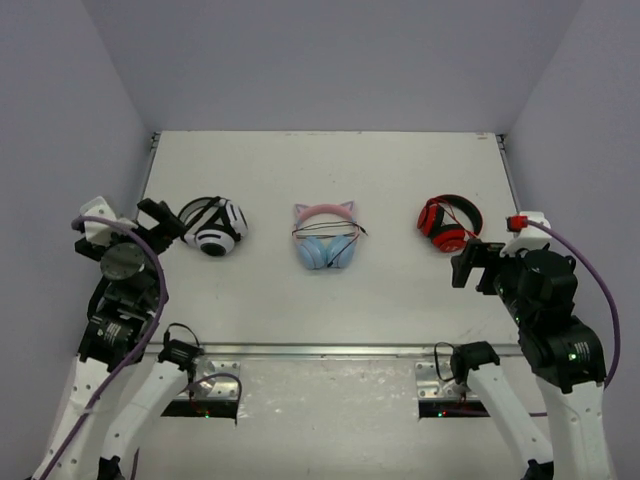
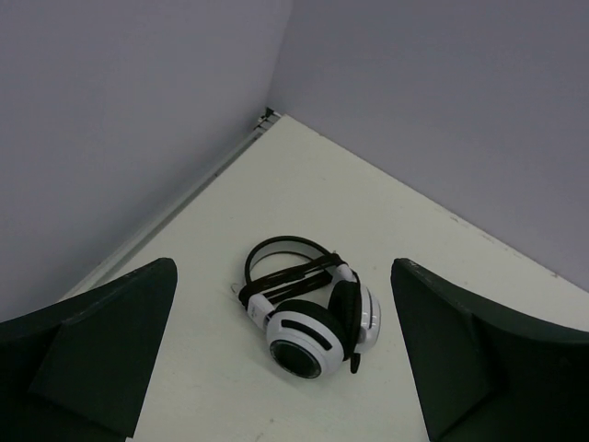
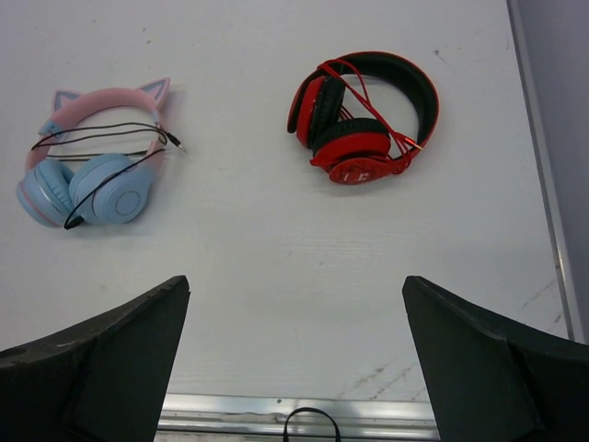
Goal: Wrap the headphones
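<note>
The headphones (image 1: 325, 238) lie flat in the middle of the table, with a pink band, two cat ears and light blue cups. In the right wrist view the headphones (image 3: 92, 166) show their thin black cable looped across the band and over one cup. My left gripper (image 1: 160, 222) hovers open at the far left, well away from them. My left gripper (image 2: 283, 267) has nothing between its fingers. My right gripper (image 1: 470, 262) stands open at the right, near the front edge. My right gripper (image 3: 294, 281) is empty over bare table.
White-and-black headphones (image 1: 213, 227) lie just beyond the left gripper, and the left wrist view shows these white-and-black headphones (image 2: 308, 313) between the two fingers' lines. Red-and-black headphones (image 1: 449, 222) lie ahead of the right gripper; the right wrist view has the red pair (image 3: 363, 115). Grey walls enclose three sides.
</note>
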Robot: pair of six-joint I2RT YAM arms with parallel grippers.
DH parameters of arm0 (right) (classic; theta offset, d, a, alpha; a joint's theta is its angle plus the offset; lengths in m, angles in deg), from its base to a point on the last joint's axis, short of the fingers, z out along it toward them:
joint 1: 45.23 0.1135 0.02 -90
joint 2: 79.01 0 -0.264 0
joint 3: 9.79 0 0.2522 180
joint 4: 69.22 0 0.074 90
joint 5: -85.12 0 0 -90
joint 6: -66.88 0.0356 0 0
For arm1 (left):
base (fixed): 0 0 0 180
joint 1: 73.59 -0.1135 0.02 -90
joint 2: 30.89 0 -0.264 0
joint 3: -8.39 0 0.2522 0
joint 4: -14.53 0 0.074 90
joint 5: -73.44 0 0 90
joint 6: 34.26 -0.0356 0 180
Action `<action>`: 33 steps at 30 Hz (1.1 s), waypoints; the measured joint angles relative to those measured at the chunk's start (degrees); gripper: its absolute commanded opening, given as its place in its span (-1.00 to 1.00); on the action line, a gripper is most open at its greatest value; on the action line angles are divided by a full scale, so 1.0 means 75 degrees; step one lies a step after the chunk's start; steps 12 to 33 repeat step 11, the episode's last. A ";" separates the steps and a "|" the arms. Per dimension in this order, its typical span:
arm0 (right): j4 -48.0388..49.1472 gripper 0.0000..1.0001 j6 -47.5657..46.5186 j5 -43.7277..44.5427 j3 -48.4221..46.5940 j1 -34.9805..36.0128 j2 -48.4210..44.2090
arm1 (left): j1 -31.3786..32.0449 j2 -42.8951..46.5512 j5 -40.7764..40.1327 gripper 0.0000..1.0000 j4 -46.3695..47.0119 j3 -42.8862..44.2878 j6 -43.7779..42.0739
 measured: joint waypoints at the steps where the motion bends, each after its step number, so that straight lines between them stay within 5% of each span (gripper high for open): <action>1: -0.0055 0.98 -0.0026 0.0041 0.0000 0.0000 -0.0085 | 0.0000 0.0306 -0.0175 1.00 0.0073 -0.0224 -0.0009; 11: -0.0280 0.98 -0.0085 0.0242 0.0169 0.0000 -0.0478 | 0.0000 0.1550 -0.0539 1.00 0.0009 -0.1320 0.0003; 33: -0.0280 0.98 -0.0085 0.0242 0.0169 0.0000 -0.0478 | 0.0000 0.1550 -0.0539 1.00 0.0009 -0.1320 0.0003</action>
